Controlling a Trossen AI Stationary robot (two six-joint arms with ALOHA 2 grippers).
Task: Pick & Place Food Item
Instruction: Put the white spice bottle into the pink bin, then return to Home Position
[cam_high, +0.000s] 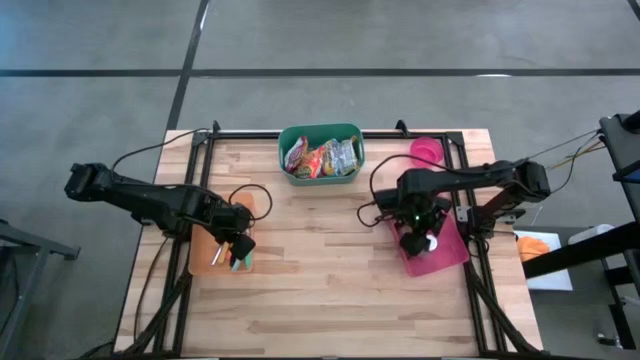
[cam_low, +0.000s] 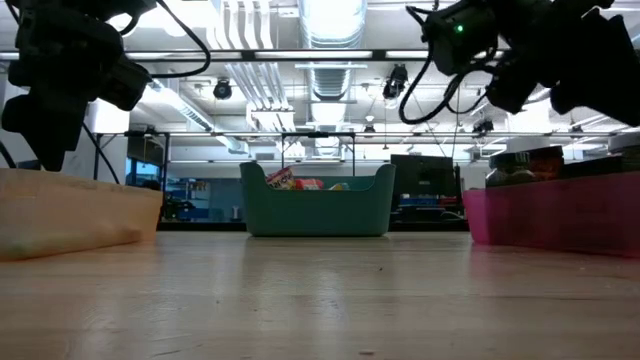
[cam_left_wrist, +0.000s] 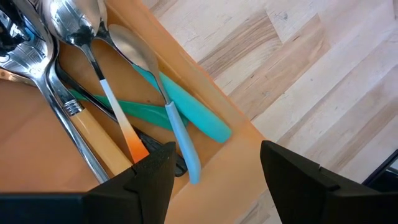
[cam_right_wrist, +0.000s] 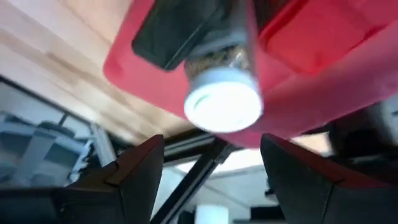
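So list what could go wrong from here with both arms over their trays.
1. The left tool hangs open over a crowded orange tray; spoons overlap, so closing may catch several or the tray wall.
2. The right tool is open over a jar with a white lid standing in the pink tray; it might tip or slip.

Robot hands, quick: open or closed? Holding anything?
Left gripper: open, empty, over the cutlery tray.
Right gripper: open, empty, over the jar.

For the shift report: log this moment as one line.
left gripper: open, over orange tray of utensils | right gripper: open, over white-capped jar in pink tray | green basket: holds snack packets
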